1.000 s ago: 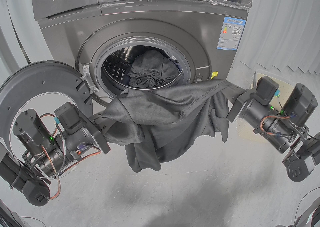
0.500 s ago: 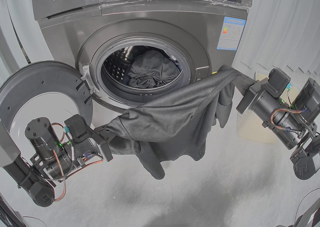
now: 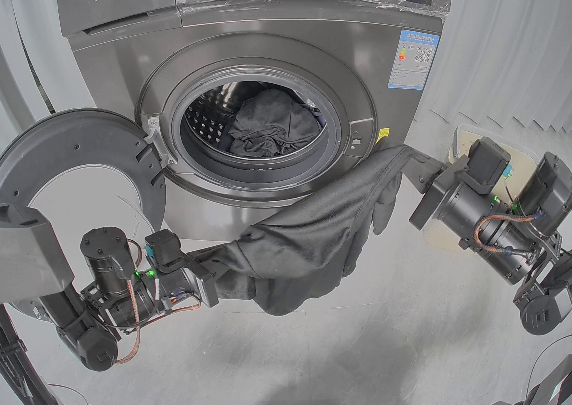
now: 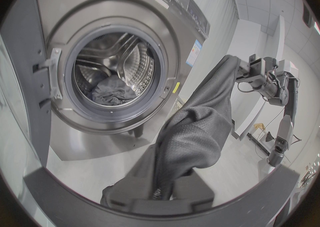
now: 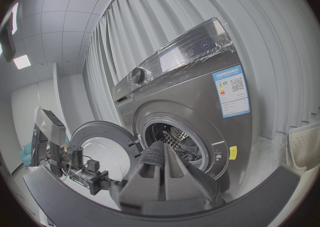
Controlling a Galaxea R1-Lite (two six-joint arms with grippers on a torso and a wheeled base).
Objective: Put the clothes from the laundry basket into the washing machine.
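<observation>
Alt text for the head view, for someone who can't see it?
The left gripper, low, and right gripper, higher, hold a dark garment stretched before the open washer. More dark clothes lie in the drum; door open at left.

Laundry basket (image 3: 462,141): mostly hidden behind the right arm (image 3: 476,215).
Left gripper (image 3: 221,258): fingertips buried in the dark garment (image 3: 310,227).
Washing machine (image 3: 256,25): top cut off by the upper edge.
Blue label (image 3: 413,59): print too small to read.
</observation>
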